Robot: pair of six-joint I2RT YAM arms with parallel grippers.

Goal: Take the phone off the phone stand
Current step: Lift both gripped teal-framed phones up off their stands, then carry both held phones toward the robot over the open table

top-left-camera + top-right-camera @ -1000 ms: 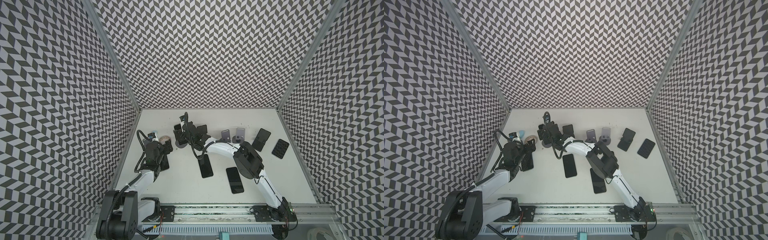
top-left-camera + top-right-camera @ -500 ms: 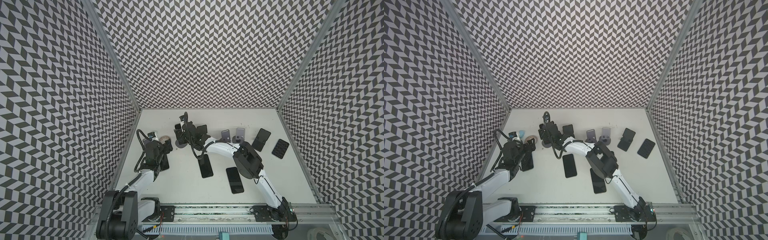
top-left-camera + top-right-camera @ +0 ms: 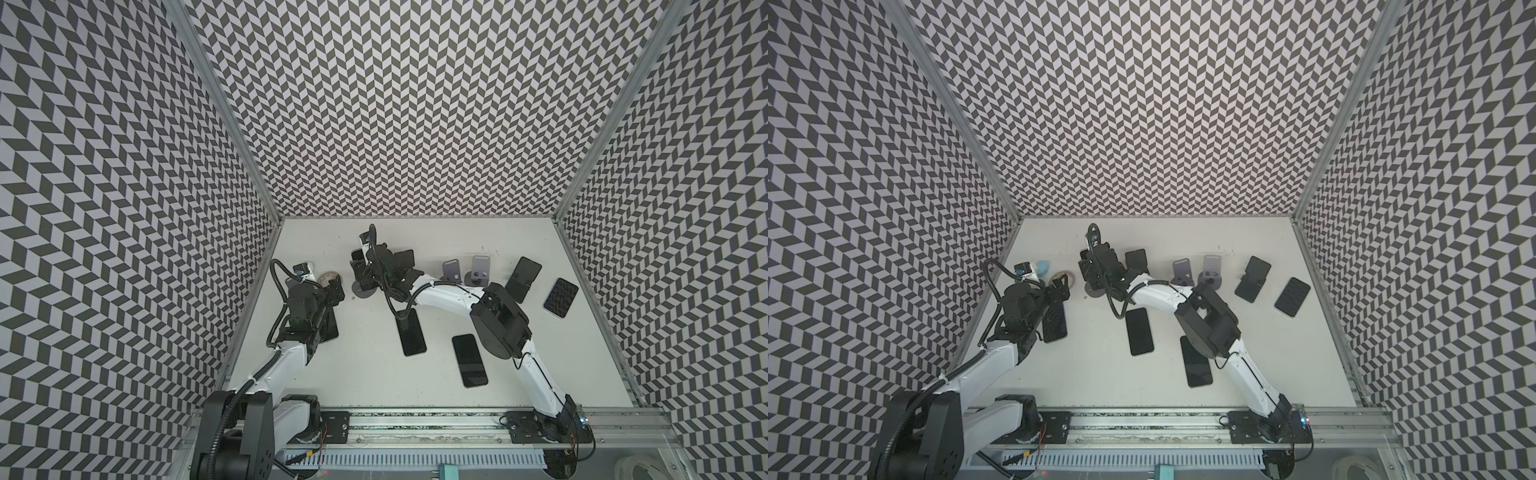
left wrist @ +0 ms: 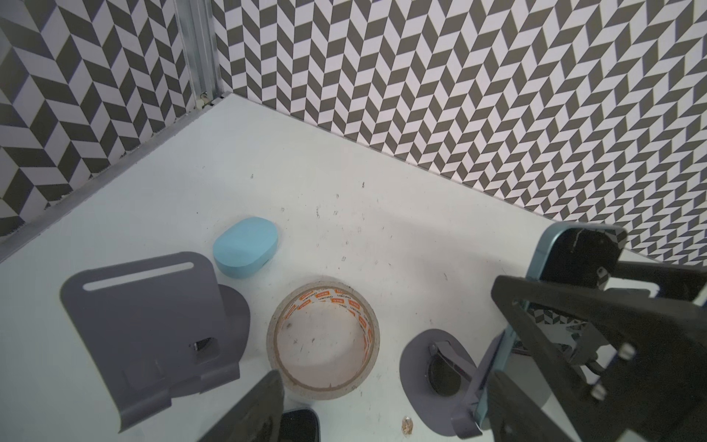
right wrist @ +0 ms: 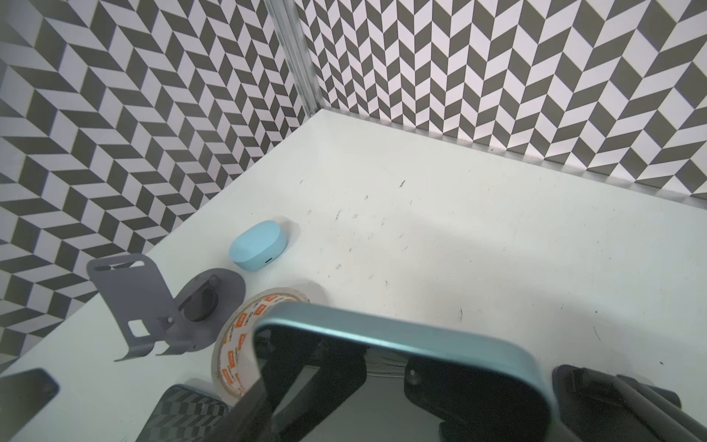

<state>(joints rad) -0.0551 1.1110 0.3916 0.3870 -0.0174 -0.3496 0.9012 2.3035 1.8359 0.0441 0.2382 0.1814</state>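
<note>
Now the left gripper (image 3: 334,286) hangs released at nine o'clock on the table (image 3: 374,374); at ten o'clock the right gripper (image 3: 360,272) has just clenched on the phone (image 4: 562,245), so the lift can begin. The phone looks seated on the phone stand (image 4: 424,359), yet the fingers (image 4: 543,306) hide its foot, and from above the right gripper covers it

The phone (image 5: 401,338) sits in the phone stand (image 4: 421,363), between the right jaws. Just ahead of the left jaws a tape roll (image 4: 325,344) lies on the counter (image 4: 382,229); beyond it an earbud case (image 4: 245,247), beside it a second stand (image 4: 141,317). Behind the right jaws a flat phone (image 3: 410,338) lies, another flat phone (image 3: 469,359) to its right.
</note>
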